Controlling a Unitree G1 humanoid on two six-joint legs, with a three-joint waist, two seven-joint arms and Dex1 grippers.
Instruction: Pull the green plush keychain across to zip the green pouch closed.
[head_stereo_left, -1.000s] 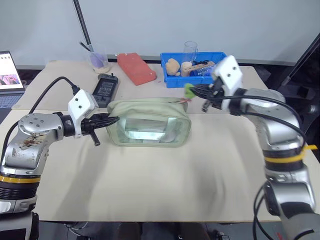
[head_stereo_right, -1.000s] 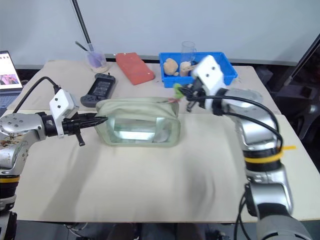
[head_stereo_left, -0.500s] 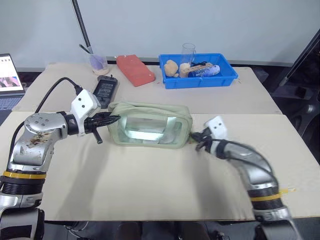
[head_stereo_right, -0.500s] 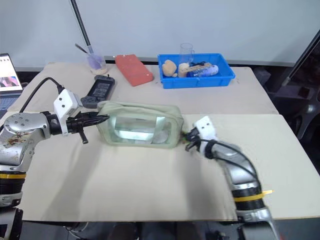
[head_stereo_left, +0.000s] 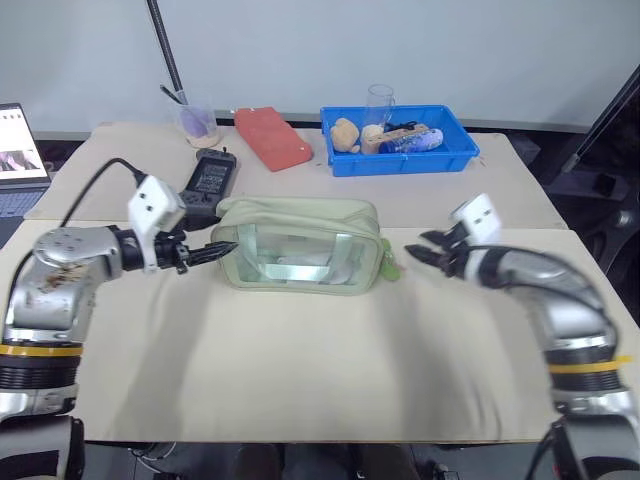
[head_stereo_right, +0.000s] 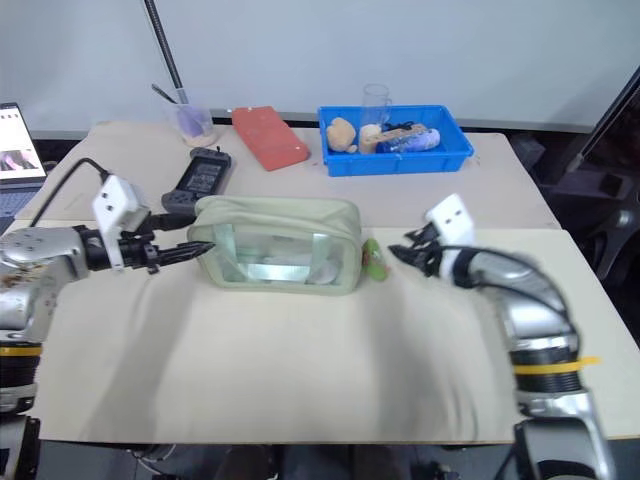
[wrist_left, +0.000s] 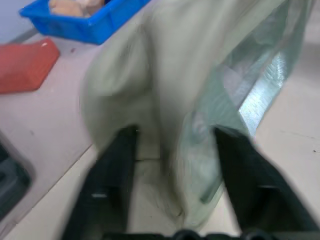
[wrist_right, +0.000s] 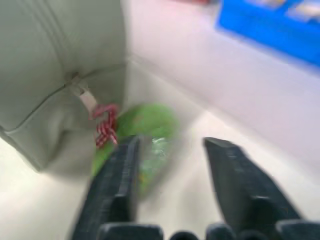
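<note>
The keychain (head_stereo_right: 374, 261) lies on the table (head_stereo_right: 300, 360) just beside the pouch's right end, hanging by its red cord (wrist_right: 104, 125) from the zipper pull at that end. The pouch (head_stereo_right: 277, 243) stands mid-table with its clear window facing the robot and the zipper along its top. The right gripper (head_stereo_right: 405, 254) is a little to the right of the keychain with its fingers (wrist_right: 120, 185) spread apart and nothing between them; in its wrist view the keychain lies just ahead of the fingers. The left gripper (head_stereo_left: 222, 251) is at the pouch's left end, fingers (wrist_left: 112, 175) wide, the pouch's end fabric between them without being pinched. Behind the pouch sit a blue tray (head_stereo_left: 398, 158), a red block (head_stereo_left: 272, 137), a black remote (head_stereo_left: 208, 176) and a cup (head_stereo_left: 198, 124).
</note>
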